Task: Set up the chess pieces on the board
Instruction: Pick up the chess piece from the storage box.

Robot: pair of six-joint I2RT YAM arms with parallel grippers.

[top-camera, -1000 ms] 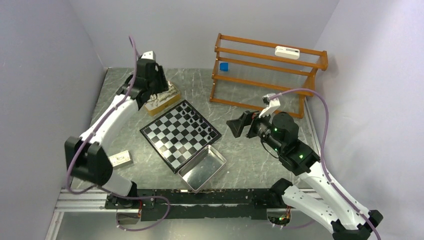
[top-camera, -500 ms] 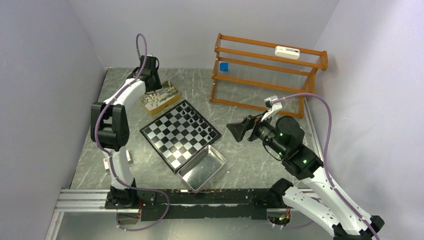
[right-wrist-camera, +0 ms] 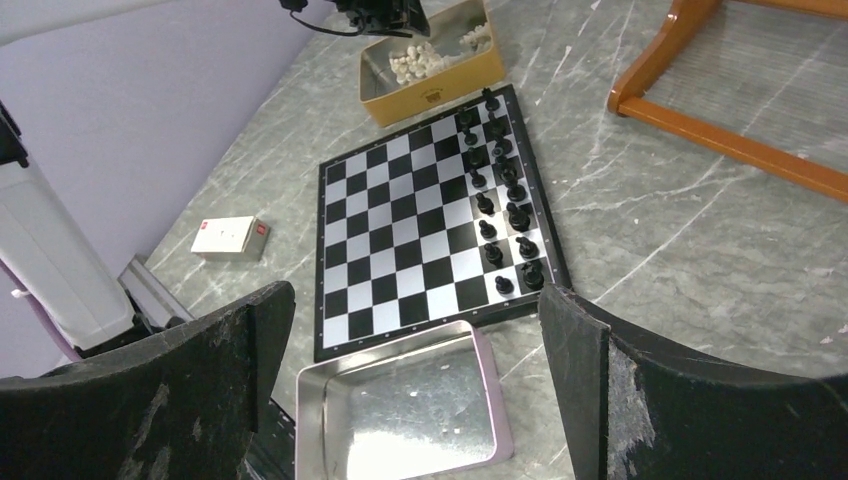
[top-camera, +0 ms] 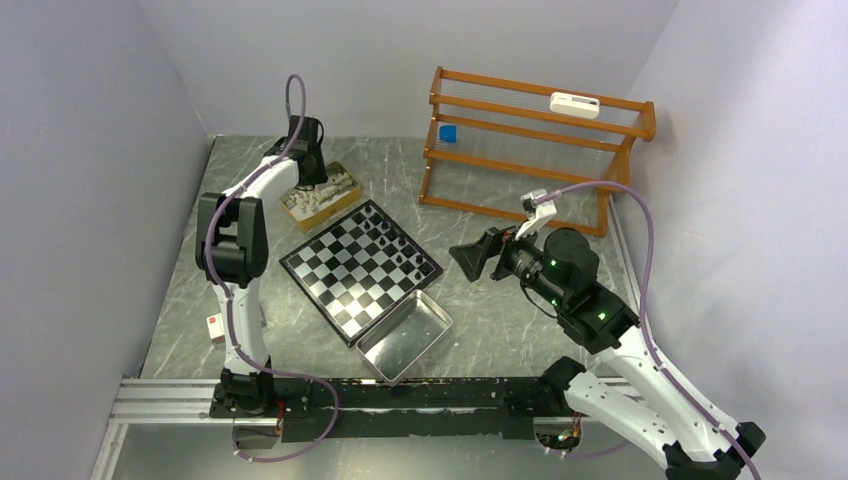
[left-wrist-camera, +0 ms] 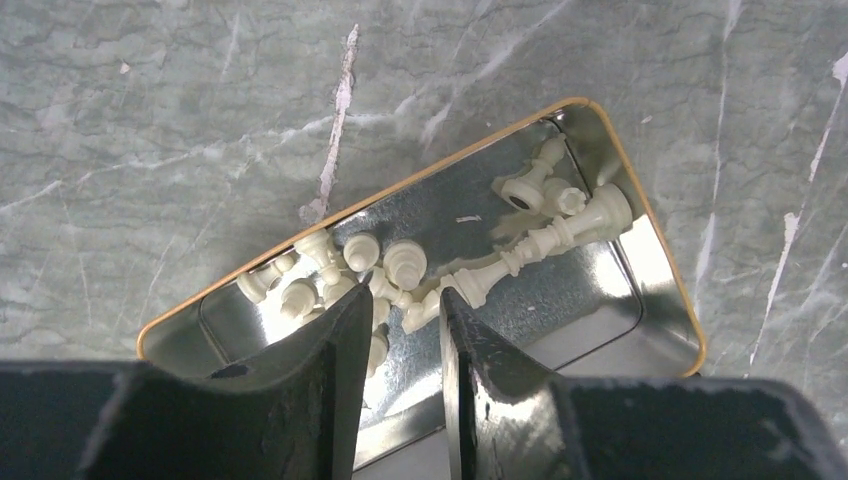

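Loosely, cream chess pieces [left-wrist-camera: 404,262] lie jumbled in the box [left-wrist-camera: 585,292].

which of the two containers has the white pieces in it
The gold-coloured box under the left gripper, on the far side of the board: cream pieces lie in it. The shiny metal tray on the near side shows nothing inside.

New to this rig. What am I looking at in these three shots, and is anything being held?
Two robot arms bolted at the near edge of a table. One picture is from overhead; the other two from wrist cameras. The left end effector is down in a gold box of cream chess pieces, fingers close together; whether it grips one is unclear. The right end effector hangs wide open, empty. Also there: a chessboard with black pieces along one side, a metal tray, a wooden rack.
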